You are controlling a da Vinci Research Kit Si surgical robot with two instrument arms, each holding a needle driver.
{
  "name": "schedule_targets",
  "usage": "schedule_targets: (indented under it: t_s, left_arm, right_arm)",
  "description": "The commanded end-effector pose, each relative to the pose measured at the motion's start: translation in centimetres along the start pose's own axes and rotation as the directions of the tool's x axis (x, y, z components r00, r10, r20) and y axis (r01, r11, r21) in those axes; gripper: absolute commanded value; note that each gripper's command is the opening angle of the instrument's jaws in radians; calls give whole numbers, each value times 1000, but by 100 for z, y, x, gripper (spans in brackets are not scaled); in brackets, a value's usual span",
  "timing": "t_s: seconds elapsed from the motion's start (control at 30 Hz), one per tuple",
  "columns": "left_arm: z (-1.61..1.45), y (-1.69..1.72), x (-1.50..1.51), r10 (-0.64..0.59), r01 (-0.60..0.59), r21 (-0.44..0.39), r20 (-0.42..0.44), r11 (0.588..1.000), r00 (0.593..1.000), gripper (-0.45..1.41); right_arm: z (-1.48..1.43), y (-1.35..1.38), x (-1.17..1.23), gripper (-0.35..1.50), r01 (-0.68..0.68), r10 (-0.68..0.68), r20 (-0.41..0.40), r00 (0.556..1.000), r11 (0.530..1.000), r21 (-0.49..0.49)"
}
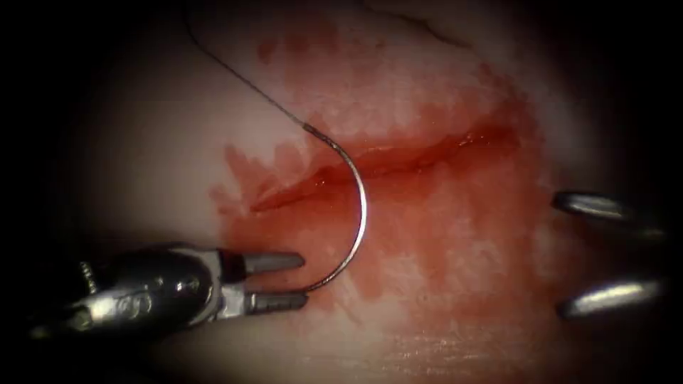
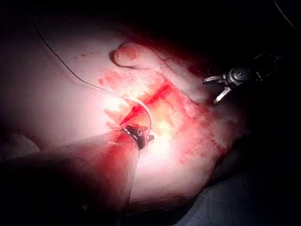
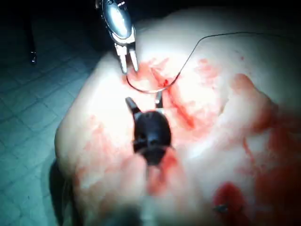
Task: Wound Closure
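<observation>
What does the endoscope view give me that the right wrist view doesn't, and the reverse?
Endoscope: the cut along its length, with the needle's thread end above it and its other end touching the left claw's lower jaw.
Right wrist: the right claw spread lower in the picture than the needle's curve.
Both: both claws open, holding nothing; the needle lying across the cut; the thread trailing away; red fluid on the tissue.

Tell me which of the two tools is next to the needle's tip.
The left tool: its open jaws sit at the tip end of the needle, which lies across the cut. The right tool stands open, apart, holding nothing.
</observation>
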Motion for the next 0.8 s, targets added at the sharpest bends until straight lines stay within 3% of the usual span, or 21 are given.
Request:
schedule_targets:
  t_s: [0.03, 0.3, 0.8]
  left_arm:
    - [9, -3, 0, -8, 8, -1, 10, 1000, 1000, 51]
    - [26, 4, -4, -65, 59, 60, 91, 996, 994, 55]
    - [39, 5, -12, -72, 62, 98, 109, 993, 991, 56]
  right_arm:
    - [9, -1, -1, 76, 1, -1, -4, 1000, 1000, 1]
    - [12, -3, 0, 76, 1, -1, 1, 1000, 1000, 3]
    - [22, -9, 0, 79, -2, 2, 10, 1000, 1000, -1]
